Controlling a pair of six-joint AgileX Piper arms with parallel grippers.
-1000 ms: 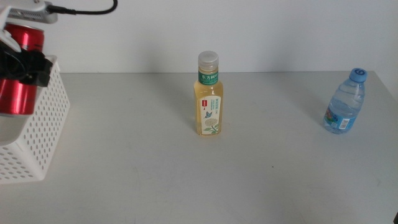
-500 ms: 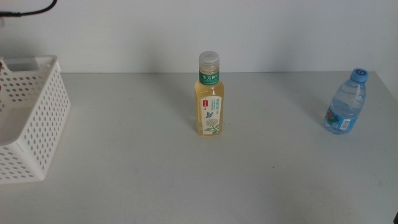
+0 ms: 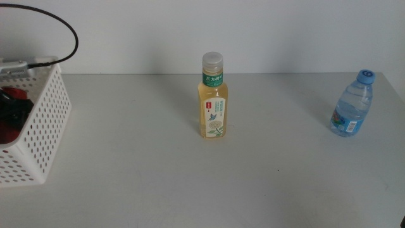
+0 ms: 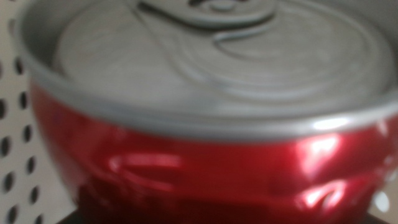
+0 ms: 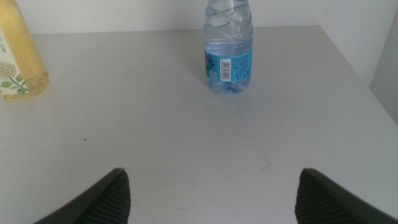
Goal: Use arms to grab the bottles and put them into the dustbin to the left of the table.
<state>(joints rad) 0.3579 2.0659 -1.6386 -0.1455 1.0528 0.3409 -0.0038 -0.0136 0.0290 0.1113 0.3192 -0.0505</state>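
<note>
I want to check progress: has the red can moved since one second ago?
Yes. The red can has gone down from above the dustbin's rim to inside it, behind the perforated wall. The left hand still grips the can.

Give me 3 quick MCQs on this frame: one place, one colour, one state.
1. Where is the red can?
A. mid-table B. inside the white basket C. beside the water bottle
2. Cap colour of the water bottle?
A. blue B. red C. black
3. How does the tea bottle stand?
A. on its side B. upright C. upside down

B: red shows behind the basket's perforated wall.
A: blue cap in the middle view.
B: cap on top, base on the table.

The right gripper waits, jaws open.
</note>
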